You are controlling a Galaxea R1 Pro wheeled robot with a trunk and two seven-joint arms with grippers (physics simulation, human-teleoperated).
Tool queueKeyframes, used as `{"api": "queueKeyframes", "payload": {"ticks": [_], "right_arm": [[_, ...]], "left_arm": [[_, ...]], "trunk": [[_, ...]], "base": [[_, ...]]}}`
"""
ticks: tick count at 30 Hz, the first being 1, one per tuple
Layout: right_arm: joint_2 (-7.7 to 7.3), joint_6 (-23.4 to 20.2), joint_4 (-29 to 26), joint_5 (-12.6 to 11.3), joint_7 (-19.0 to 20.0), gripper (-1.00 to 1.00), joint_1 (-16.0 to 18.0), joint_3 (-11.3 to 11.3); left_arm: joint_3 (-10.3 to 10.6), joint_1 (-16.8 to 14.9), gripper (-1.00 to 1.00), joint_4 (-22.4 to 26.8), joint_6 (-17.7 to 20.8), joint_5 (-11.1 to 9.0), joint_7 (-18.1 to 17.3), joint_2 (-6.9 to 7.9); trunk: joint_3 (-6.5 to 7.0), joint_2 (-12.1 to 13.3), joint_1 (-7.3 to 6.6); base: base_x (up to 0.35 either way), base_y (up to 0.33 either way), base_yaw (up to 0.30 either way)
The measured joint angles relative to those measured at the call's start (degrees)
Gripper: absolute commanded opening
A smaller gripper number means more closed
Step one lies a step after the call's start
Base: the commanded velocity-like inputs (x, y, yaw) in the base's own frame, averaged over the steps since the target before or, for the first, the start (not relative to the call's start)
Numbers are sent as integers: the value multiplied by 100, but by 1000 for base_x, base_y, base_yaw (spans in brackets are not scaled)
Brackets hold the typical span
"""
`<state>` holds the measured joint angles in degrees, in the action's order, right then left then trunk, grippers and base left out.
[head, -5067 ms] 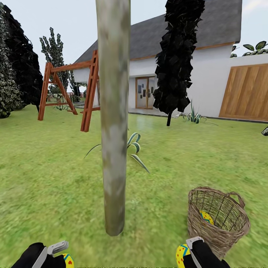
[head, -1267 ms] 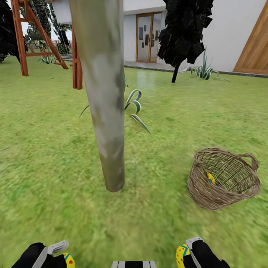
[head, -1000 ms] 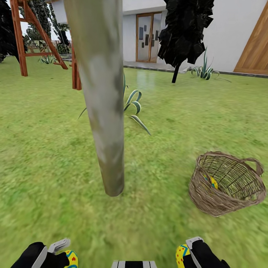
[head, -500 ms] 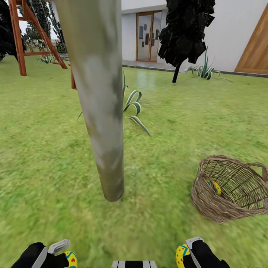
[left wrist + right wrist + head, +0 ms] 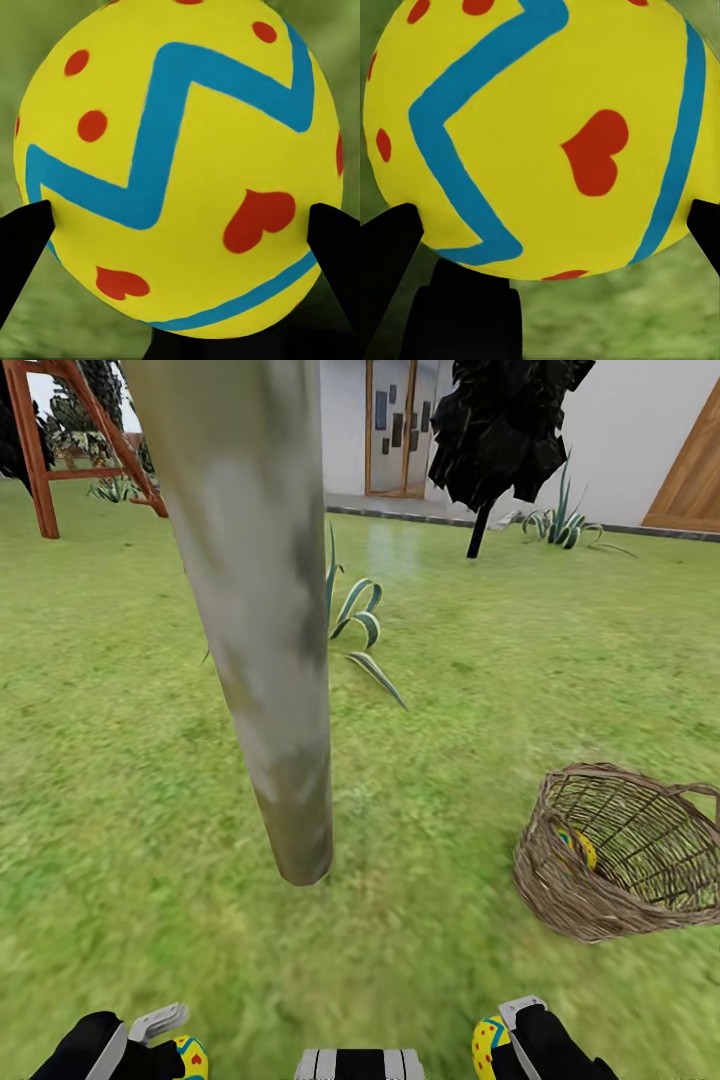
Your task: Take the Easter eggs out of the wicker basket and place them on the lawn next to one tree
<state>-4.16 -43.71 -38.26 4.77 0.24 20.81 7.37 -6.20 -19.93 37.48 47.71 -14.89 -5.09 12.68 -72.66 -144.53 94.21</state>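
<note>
The left gripper (image 5: 165,1040) is clamped on one Easter egg (image 5: 180,165), fingers (image 5: 26,240) pressing both its sides; the right gripper (image 5: 510,1035) likewise grips a second egg (image 5: 540,135); a third egg (image 5: 578,847) lies inside the wicker basket (image 5: 560,890), on the lawn (image 5: 120,760) right of the tree trunk (image 5: 270,660).

The tree (image 5: 270,660) trunk rises from the lawn (image 5: 120,760) just ahead, left of centre, the one upright obstacle nearby. Open grass lies all round its foot: left, near and right. To the right, the wicker basket (image 5: 590,900) stands apart from the trunk, with a clear strip of lawn between them. Beyond the trunk a striped-leaf plant (image 5: 358,635) spreads low, seemingly close behind it. Both grippers' fingers are already filled by eggs (image 5: 180,165) (image 5: 540,135).
</note>
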Motion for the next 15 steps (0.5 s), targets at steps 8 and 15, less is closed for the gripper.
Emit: {"api": "queueKeyframes", "payload": {"ticks": [8, 15], "right_arm": [[-1, -138, -168, 54, 4, -100, 4, -1], [-8, -139, -169, 34, 5, -100, 4, 0]], "left_arm": [[6, 2, -100, 1, 1, -9, 1, 1], [6, 2, 100, 7, -8, -11, -11, 0]], "trunk": [[-111, -8, 10], [-111, -8, 10]], "base": [[0, 0, 0], [0, 0, 0]]}}
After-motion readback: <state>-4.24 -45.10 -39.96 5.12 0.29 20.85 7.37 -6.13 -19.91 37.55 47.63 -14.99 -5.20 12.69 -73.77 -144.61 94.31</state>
